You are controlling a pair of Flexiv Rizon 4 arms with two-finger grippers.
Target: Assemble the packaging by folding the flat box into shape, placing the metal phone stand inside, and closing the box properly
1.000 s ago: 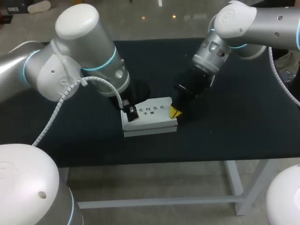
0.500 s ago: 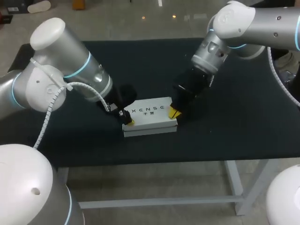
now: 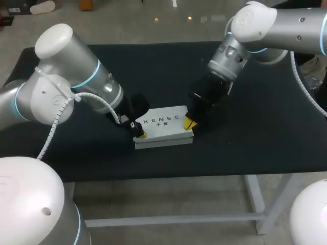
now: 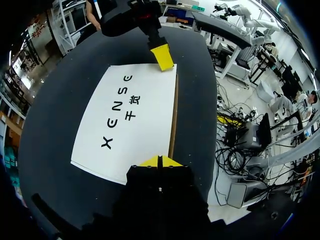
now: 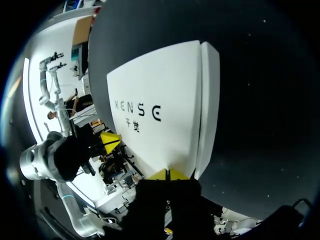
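Left claw (image 3: 139,134), yellow tips pressed together and pinching nothing, rests at the left short end of the white box (image 3: 163,125). That box lies flat, lid up, near the middle of the black counter (image 3: 245,148). Its long axis runs straight from one claw to the other. At the opposite short end sits the right claw (image 3: 190,122), tips likewise pressed together and touching the lid's corner. I judge both arms equally near, bracketing the box end to end. A narrow panel (image 5: 210,100) runs along one long edge; side wall or untucked flap, I cannot tell. I cannot see the metal phone stand.
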